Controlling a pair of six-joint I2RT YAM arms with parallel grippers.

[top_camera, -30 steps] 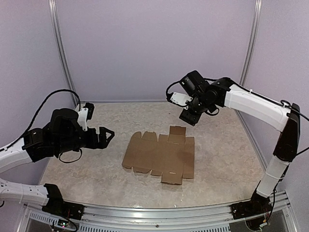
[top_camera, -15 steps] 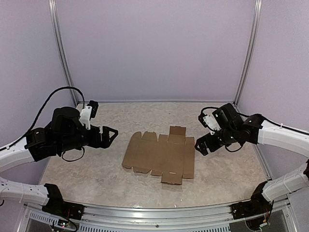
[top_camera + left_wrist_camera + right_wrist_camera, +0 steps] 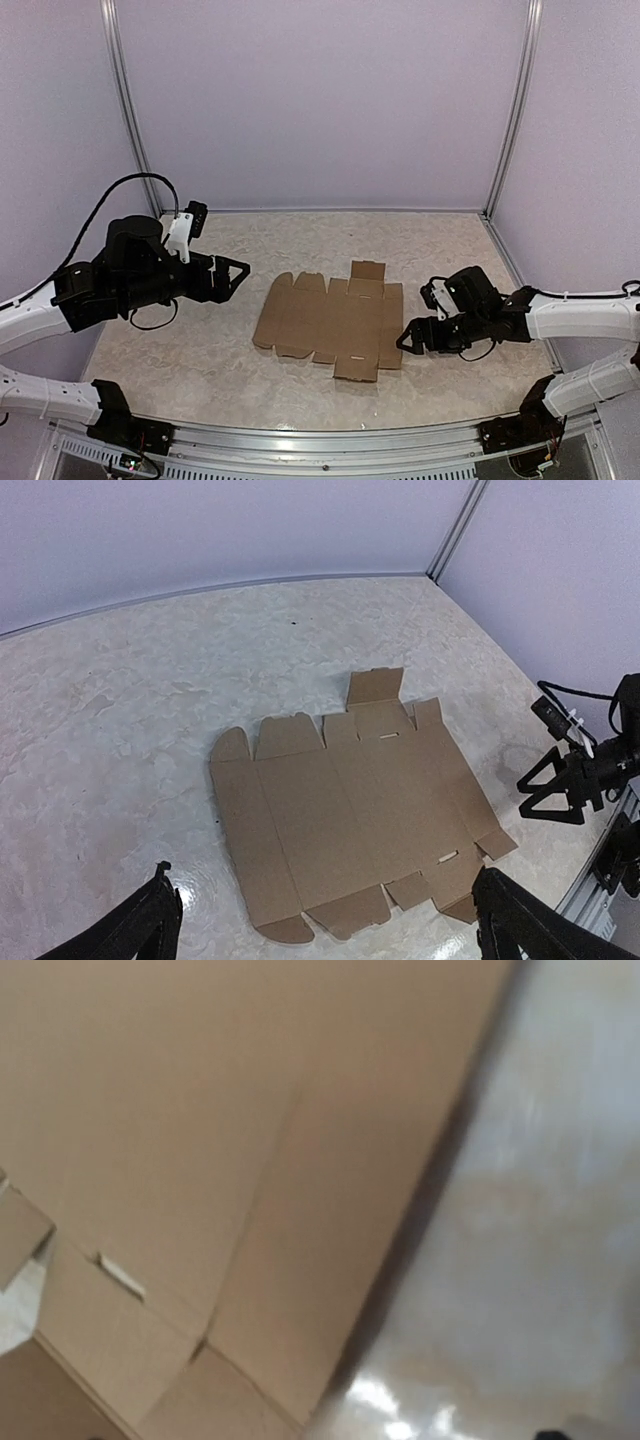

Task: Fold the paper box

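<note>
**Box is flat, no folds made yet**

The paper box [image 3: 330, 322] is a flat brown sheet; it lies in the middle of the table [image 3: 200, 372], between the two arms; the flap at the far edge stands up but no side is bent, so I think the folding has not begun; all of it is left to do: lift the sides, tuck the tabs, close the lid.

The sheet is plain brown card with no print; it has a big middle part with fold lines across it, small flaps along the long edges, and one tab that sticks out at the far edge; the left wrist view shows two thin slots cut in it [image 3: 350, 805]; up close in the right wrist view it looks smooth and a bit blurry [image 3: 200, 1150].

The left gripper [image 3: 243, 270] hangs in the air left of the sheet, apart from it; its fingers [image 3: 150, 920] are spread very wide and hold nothing.

The right gripper [image 3: 408, 338] is down low, just beside the sheet's right edge; it is open and does not touch the card.
</note>
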